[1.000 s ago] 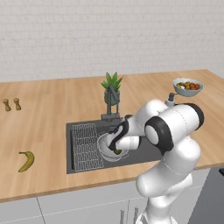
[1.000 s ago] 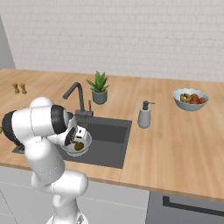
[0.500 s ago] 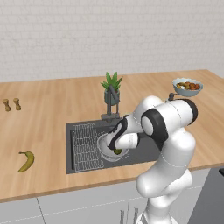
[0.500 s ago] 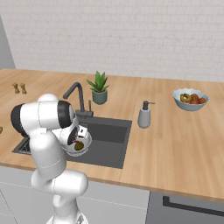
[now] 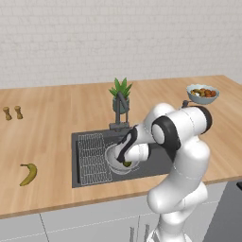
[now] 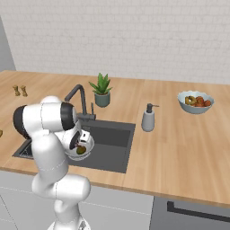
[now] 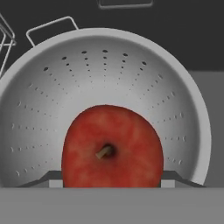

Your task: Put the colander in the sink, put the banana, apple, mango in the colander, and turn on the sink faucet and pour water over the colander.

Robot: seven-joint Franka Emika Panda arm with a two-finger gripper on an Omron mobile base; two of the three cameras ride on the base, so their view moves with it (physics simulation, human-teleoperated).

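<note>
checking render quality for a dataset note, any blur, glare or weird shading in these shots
Hand view: the apple is big, close and slightly soft, the colander evenly lit with a gentle sheen and no hard glare. Left base view: soft overall, the banana casts only a faint shadow, and the sink reads as flat dark grey. Right base view: soft too, and the arm partly hides the colander.

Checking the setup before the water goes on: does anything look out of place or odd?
Only the banana: it lies alone on the counter, left of the sink, not in the colander. The hand holds the apple over the colander, which sits upright in the sink. No spill or damage shows.
</note>
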